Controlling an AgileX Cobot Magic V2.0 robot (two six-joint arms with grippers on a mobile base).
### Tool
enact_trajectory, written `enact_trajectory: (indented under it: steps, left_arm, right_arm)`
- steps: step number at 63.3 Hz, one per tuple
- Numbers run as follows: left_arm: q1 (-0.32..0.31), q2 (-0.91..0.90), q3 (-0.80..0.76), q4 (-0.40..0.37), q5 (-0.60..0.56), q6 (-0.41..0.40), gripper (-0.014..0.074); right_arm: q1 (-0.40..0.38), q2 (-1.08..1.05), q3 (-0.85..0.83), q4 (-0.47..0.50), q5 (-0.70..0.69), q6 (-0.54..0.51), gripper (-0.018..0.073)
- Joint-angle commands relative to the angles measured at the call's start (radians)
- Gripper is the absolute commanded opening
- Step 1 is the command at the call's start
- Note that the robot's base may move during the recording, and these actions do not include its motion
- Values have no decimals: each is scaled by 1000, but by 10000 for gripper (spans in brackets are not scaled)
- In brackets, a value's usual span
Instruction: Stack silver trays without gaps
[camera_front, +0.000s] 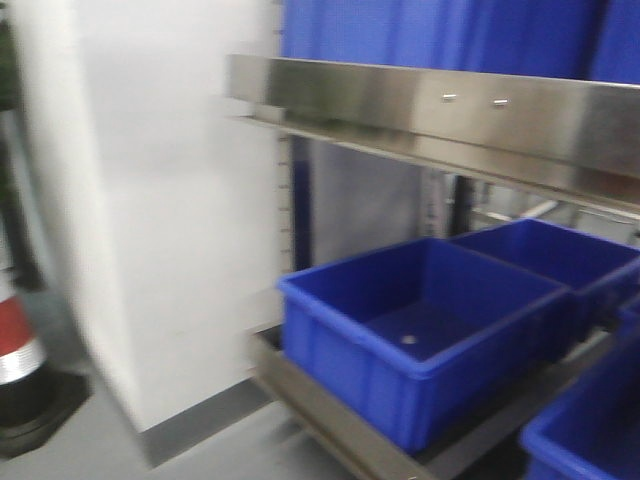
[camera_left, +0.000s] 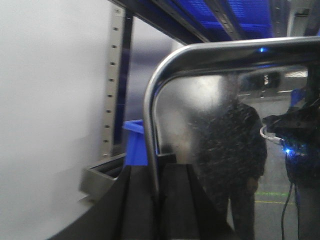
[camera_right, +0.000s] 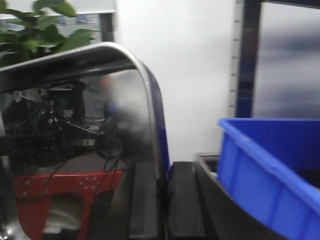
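Observation:
In the left wrist view a silver tray (camera_left: 220, 115) stands on edge, its shiny bottom mirroring a dark figure. My left gripper (camera_left: 158, 197) is shut on its rolled rim, one black finger on each side. In the right wrist view a silver tray (camera_right: 80, 120) also stands on edge, mirroring cables and a red shape. My right gripper (camera_right: 165, 202) is shut on its rim. I cannot tell whether these are two trays or one. No tray and no gripper shows in the front view.
A long steel rail (camera_front: 440, 110) with screws spans a rack. Below it blue plastic bins (camera_front: 420, 330) sit on a steel shelf (camera_front: 340, 430). A white wall (camera_front: 150, 220) is on the left, with a red-and-white cone (camera_front: 20, 350). A blue bin (camera_right: 270, 170) lies right of the right gripper.

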Motion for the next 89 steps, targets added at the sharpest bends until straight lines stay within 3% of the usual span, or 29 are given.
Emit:
enact_trajectory:
  steps: [1, 89]
  left_arm:
    - [-20, 2, -5, 8, -4, 12, -16]
    - [-20, 2, -5, 8, -4, 12, -16]
  right_arm:
    - [19, 10, -5, -7, -525, 12, -79]
    - [19, 10, -5, -7, -525, 12, -79]
